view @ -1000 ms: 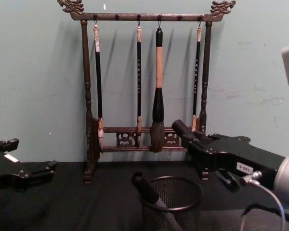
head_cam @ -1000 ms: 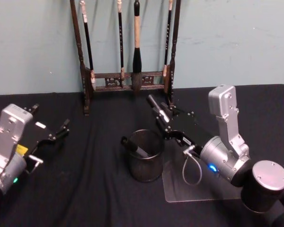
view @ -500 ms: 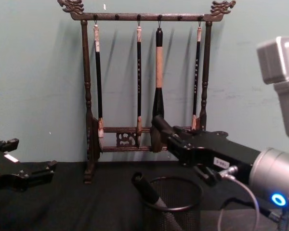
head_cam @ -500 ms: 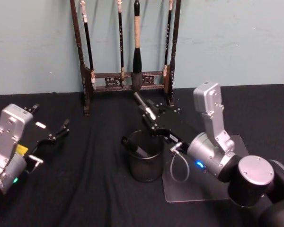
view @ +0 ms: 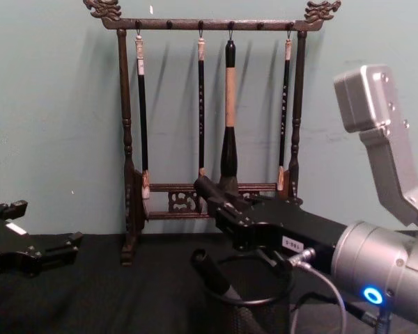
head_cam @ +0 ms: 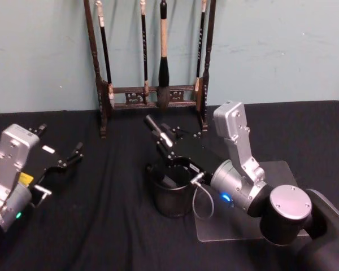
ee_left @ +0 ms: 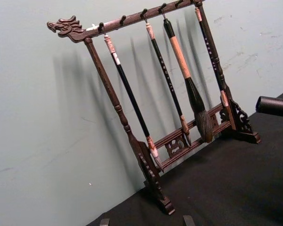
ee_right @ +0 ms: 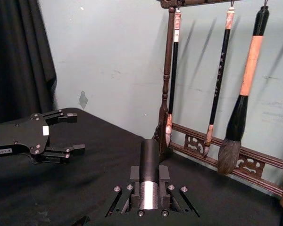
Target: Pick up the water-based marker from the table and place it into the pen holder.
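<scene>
My right claw (head_cam: pixel 168 141) is closed on the water-based marker (head_cam: pixel 156 127), which I hold in the air over the far rim of the pen holder (head_cam: pixel 170 204). The marker is tilted, its black end pointing up and away towards the wooden brush rack (head_cam: pixel 152 90), and none of it is inside the cup. The black mesh pen holder stands on the table (head_cam: pixel 101 231) just beside a clear plastic sheet (head_cam: pixel 226 228). Another dark pen (head_cam: pixel 165 179) already leans inside it, its top poking over the near-left rim.

The rack stands close behind, right where the marker's end points, with four calligraphy brushes hanging from it; the big brush (head_cam: pixel 163 73) is the thickest of them.

From the chest the marker (view: pixel 210 193) sits clearly above the holder's rim (view: pixel 254 300), and the leaning pen (view: pixel 210 273) rises beside it, apart from my claw (view: pixel 235 217). My right wrist looks straight down the barrel (ee_right: pixel 149 162), pinched between both fingers, and also catches my left claw (ee_right: pixel 70 133) far off, with a black curtain (ee_right: pixel 19 56) behind it.

My left claw (head_cam: pixel 61 140) is parked low at the table's left side, fingers spread and empty. Its wrist faces the rack (ee_left: pixel 113 99) and its dragon-head end.
</scene>
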Robot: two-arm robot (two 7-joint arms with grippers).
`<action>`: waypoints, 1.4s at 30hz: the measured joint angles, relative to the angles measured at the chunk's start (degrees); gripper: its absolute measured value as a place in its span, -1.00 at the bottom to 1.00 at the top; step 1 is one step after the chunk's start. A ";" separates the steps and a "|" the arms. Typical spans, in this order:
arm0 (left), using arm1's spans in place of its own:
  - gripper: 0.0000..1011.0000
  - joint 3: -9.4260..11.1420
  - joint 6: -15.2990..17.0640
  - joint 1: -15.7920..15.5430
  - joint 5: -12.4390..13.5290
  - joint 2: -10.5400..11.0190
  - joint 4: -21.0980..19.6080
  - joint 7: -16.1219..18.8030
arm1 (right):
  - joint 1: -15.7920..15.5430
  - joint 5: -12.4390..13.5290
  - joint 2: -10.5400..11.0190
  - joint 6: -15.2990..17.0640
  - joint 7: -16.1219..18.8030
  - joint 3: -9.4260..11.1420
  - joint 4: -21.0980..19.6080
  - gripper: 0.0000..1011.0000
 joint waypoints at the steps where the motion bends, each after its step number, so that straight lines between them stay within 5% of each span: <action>1: 1.00 0.00 0.00 0.00 0.00 0.00 0.00 0.00 | 0.20 -0.10 -0.13 -0.14 0.04 -0.13 0.30 -0.53; 25: 1.00 0.00 0.00 0.00 0.00 0.00 0.00 0.00 | 0.85 -0.58 -0.60 -0.36 0.21 -0.60 1.22 -0.51; 42: 1.00 0.00 0.00 0.00 0.00 0.00 0.00 0.00 | 0.77 -0.50 -0.54 -0.29 0.15 -0.52 1.13 0.56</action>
